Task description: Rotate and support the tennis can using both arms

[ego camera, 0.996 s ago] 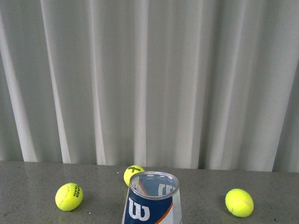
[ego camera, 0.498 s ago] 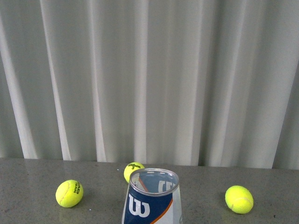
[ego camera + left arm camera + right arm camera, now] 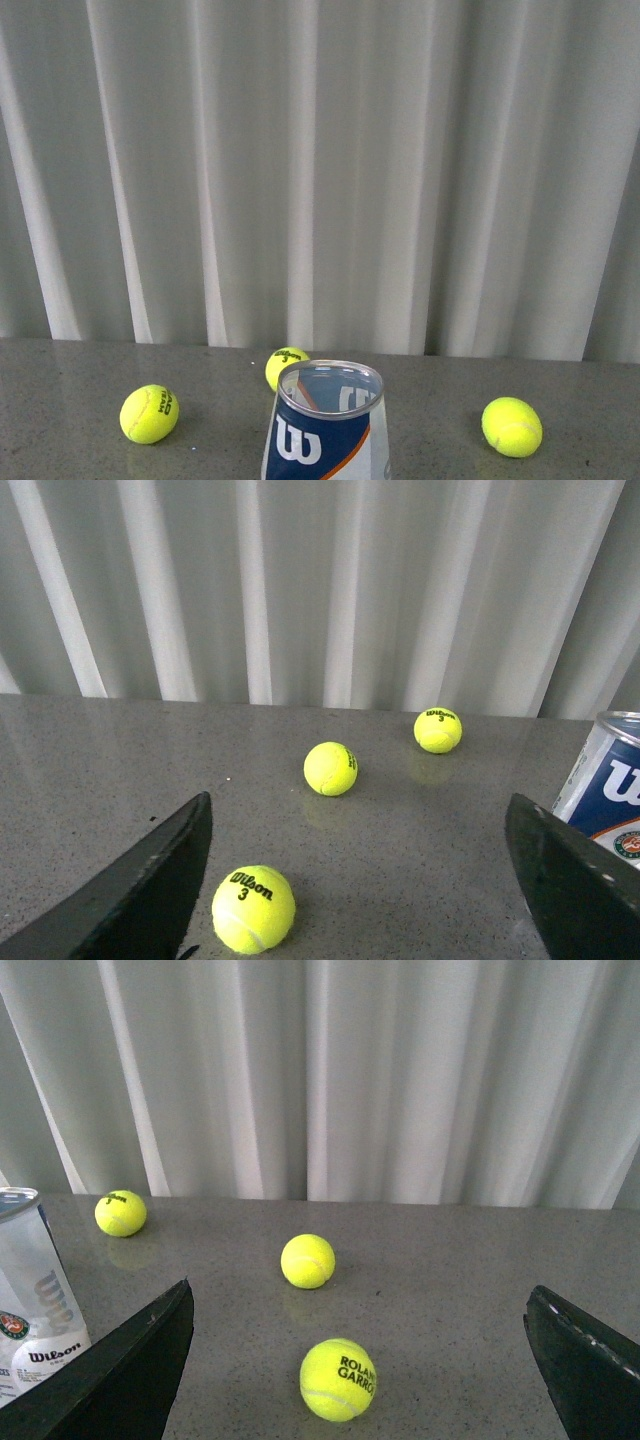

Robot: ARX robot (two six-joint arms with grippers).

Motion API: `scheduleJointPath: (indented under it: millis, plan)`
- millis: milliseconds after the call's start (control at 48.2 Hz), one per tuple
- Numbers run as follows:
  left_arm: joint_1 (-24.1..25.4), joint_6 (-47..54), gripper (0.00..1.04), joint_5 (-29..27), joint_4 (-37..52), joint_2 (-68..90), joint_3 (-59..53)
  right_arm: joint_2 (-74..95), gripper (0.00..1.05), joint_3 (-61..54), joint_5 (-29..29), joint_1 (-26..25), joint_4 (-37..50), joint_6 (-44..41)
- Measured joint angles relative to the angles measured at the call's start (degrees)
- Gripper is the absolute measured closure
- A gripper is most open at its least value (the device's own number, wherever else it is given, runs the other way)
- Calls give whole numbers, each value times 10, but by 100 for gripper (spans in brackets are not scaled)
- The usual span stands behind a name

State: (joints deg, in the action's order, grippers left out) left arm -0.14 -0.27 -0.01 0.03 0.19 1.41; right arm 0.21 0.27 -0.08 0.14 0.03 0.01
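The tennis can (image 3: 328,425) stands upright on the grey table, open end up, with a navy label and a white "W". It shows at the edge of the left wrist view (image 3: 608,785) and of the right wrist view (image 3: 35,1290). My left gripper (image 3: 360,802) is open and empty, to the can's left, with a Wilson ball (image 3: 253,908) near its left finger. My right gripper (image 3: 360,1295) is open and empty, to the can's right, with a Roland Garros ball (image 3: 338,1378) between its fingers. Neither arm shows in the front view.
Three yellow tennis balls lie round the can in the front view: left (image 3: 149,413), behind it (image 3: 285,366) and right (image 3: 512,427). A white curtain (image 3: 320,170) hangs along the table's far edge. The grey table (image 3: 70,390) runs across the whole width.
The can and balls sit slightly higher in the front view than one second ago; the whole picture has shifted a little. Nothing on the table has moved against the rest.
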Motion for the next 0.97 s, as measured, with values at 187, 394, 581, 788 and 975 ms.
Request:
scheduleJointPath:
  millis: [187,394,581,788,975]
  plan:
    - [0,0,7,0,0,0,0,0,7,0,0,0,0,0]
    - [0,0,7,0,0,0,0,0,7,0,0,0,0,0]
    - [0,0,7,0,0,0,0,0,7,0,0,0,0,0]
    - [0,0,7,0,0,0,0,0,7,0,0,0,0,0]
    - [0,0,7,0,0,0,0,0,7,0,0,0,0,0]
